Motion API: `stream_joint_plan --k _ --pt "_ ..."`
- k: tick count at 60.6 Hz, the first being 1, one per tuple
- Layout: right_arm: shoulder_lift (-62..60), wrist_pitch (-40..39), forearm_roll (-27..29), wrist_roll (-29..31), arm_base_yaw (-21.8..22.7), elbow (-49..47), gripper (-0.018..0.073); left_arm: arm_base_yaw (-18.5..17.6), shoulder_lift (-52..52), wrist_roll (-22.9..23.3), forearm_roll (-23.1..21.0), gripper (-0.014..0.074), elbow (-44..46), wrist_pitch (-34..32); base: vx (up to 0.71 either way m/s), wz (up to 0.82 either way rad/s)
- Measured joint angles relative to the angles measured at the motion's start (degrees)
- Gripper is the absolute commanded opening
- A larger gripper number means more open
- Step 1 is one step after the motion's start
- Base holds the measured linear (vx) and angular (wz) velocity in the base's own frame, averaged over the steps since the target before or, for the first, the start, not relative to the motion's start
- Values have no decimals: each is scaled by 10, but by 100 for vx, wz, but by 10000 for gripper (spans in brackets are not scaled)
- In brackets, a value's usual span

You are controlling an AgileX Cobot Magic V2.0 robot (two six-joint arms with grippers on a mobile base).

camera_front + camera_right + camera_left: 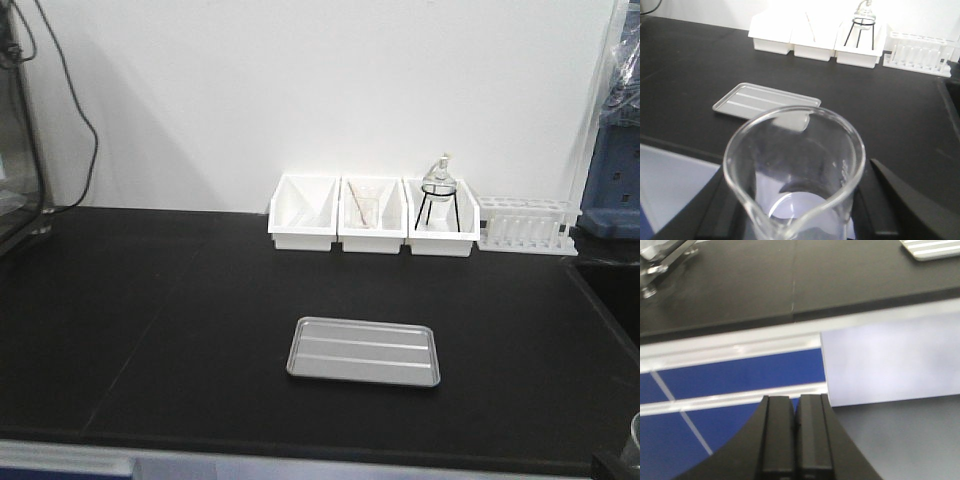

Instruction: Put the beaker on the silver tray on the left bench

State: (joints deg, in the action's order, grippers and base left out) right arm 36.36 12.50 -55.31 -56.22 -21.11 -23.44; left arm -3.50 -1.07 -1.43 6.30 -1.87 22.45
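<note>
The beaker is clamped in the right gripper, out past the worktop front edge. The left gripper is clenched on nothing. Slippery glass could slide out before it reaches the silver tray, mid-worktop.

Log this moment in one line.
right gripper: shut on beaker | left gripper: shut, empty | tray: empty, on bench | beaker: not yet on tray
</note>
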Motion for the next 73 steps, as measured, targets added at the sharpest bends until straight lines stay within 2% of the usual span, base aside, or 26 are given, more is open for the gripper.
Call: stream_joint_plan --k 44,73 --pt "0 0 0 0 0 0 -11 0 0 0 0 1 0 0 34 -13" --pt "0 0 0 0 0 0 -11 0 0 0 0 1 0 0 13 -7"
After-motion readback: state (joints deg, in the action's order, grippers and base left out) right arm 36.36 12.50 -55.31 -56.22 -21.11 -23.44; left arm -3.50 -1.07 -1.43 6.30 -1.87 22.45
